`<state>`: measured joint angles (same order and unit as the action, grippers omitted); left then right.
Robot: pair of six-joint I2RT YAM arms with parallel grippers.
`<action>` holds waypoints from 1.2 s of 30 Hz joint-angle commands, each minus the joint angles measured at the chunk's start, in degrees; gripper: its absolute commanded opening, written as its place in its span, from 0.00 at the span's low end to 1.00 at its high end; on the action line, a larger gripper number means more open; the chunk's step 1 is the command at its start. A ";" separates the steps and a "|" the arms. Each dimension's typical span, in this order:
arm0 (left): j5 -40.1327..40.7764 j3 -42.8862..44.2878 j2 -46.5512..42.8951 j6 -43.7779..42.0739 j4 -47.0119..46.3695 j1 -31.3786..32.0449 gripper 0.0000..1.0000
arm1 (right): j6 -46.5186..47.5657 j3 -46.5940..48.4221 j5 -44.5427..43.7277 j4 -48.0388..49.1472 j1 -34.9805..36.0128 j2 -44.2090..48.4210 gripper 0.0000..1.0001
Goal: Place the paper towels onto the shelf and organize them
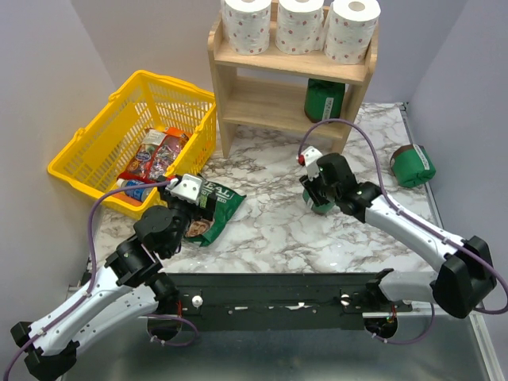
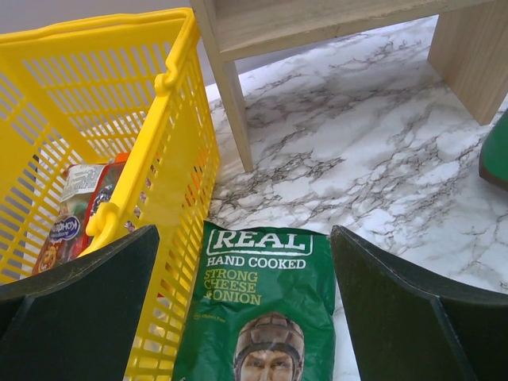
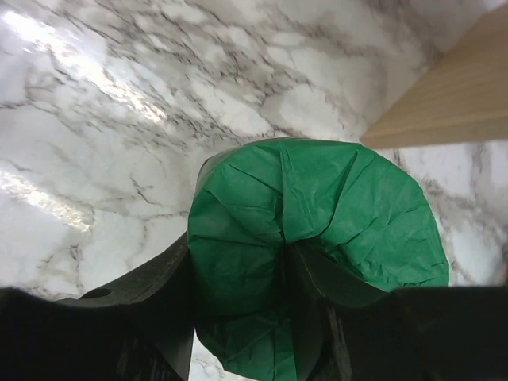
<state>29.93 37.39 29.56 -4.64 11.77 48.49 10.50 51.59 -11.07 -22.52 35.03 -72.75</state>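
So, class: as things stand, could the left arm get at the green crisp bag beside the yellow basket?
Probably yes. Its fingers stand open directly over the crisp bag, and nothing lies on it. Only the basket wall crowds one finger.

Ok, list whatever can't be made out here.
Green package: top view, right end effector covers most of it.
Crisp bag: left wrist, cut off by bottom edge.
Packets in the basket: top view, labels too small.
Lower-tier package: top view, the upper board of the shelf hides its top.
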 commanded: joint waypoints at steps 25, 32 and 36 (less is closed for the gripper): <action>-0.49 0.93 -2.93 0.78 -0.78 -0.06 0.99 | 38.62 47.80 15.99 2.31 1.62 -19.17 0.47; -1.02 1.02 -3.02 0.87 -0.87 -0.06 0.99 | 40.03 51.41 11.42 3.27 1.62 -25.51 0.49; -1.02 1.02 -3.46 0.87 -0.78 -0.06 0.99 | 40.21 52.38 7.83 4.42 1.62 -26.91 0.53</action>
<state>29.87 37.39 27.11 -4.54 11.75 48.49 48.58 100.53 1.41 -22.33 36.38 -99.15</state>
